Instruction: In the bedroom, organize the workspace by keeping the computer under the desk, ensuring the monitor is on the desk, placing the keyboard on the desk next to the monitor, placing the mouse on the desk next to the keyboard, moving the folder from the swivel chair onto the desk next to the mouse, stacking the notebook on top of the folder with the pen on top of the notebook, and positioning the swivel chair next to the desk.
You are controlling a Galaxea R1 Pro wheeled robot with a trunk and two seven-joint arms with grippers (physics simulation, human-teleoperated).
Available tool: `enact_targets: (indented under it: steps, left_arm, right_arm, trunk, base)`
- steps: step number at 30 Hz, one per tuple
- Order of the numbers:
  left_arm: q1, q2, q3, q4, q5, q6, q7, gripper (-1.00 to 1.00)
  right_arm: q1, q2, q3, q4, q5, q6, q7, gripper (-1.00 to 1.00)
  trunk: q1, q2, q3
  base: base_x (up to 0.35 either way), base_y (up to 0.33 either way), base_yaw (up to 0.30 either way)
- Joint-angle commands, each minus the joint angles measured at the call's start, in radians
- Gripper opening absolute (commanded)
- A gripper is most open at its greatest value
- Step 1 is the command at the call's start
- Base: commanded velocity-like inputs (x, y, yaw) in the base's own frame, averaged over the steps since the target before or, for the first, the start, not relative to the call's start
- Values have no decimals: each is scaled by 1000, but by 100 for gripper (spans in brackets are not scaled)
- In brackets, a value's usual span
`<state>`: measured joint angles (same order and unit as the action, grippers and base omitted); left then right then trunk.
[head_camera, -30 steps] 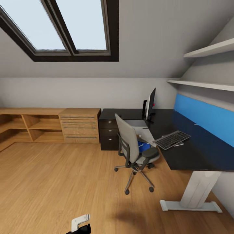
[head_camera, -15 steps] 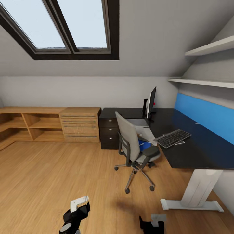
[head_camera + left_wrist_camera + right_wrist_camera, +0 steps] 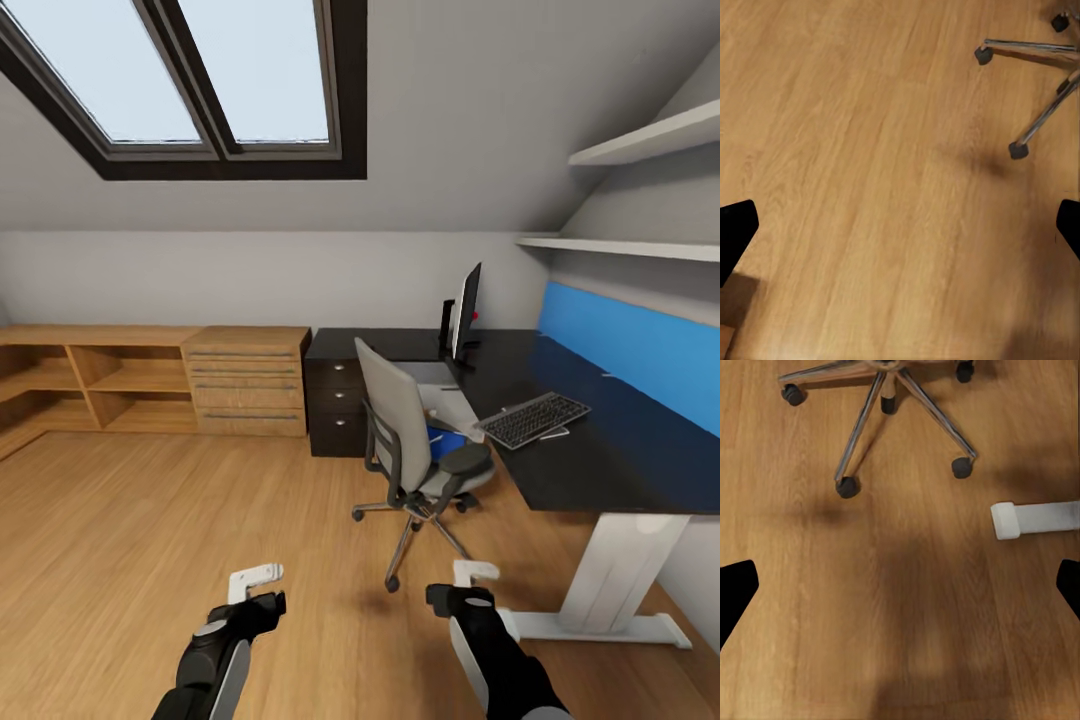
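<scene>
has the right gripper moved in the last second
Yes. The right gripper has come up into the head view, now near the desk's white foot on the floor.

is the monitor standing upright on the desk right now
Yes, upright. The monitor stands edge-on on its stand atop the black desk, beyond the keyboard.

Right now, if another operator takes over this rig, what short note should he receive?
Left gripper and right gripper: both open, empty, above the floor.
Monitor and keyboard are on the desk.
Folder lies on the swivel chair, which stands by the desk.
Computer sits at the desk edge behind the chair.
Left: move the folder to the desk. Mouse, notebook, pen: I cannot find them.
</scene>
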<state>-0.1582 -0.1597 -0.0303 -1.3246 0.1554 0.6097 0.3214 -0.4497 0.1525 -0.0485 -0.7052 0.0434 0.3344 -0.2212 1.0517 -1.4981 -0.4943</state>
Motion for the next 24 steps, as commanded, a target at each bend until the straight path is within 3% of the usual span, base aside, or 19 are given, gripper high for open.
enact_targets:
  steps: [1,3,8,13,14,20,24]
  left_arm:
    - [-1,2,-2,0,11,-23,9,100]
    - [-1,4,-3,-1,11,-81,8,100]
    - [-1,5,-23,2,11,-128,7,100]
    - [-1,6,-52,8,10,-136,7,100]
    - [-1,6,-64,44,10,-136,8,100]
    - [-1,6,-68,126,8,-137,8,100]
    - [-2,5,-68,135,7,-138,8,100]
  right_arm:
    - [0,1,-3,0,4,-1,-2,100]
    - [1,0,-3,-8,4,-13,-4,100]
    - [4,-1,-3,-46,4,-26,-6,100]
    - [5,-1,-3,-56,5,-30,-6,100]
    - [5,-2,-5,-64,4,-34,-6,100]
    - [5,0,-5,-66,4,-75,-8,100]
    - [5,0,-5,-67,4,-83,-9,100]
  trunk:
    - [4,-8,-4]
    - [12,-22,-11]
    - [31,-57,-26]
    - [50,-92,-42]
    - [54,-99,-45]
    - [77,-141,-64]
    - [92,-169,-76]
  base:
    - [0,0,0]
    - [0,0,0]
    - [0,0,0]
    - [0,0,0]
    - [0,0,0]
    - [0,0,0]
    - [0,0,0]
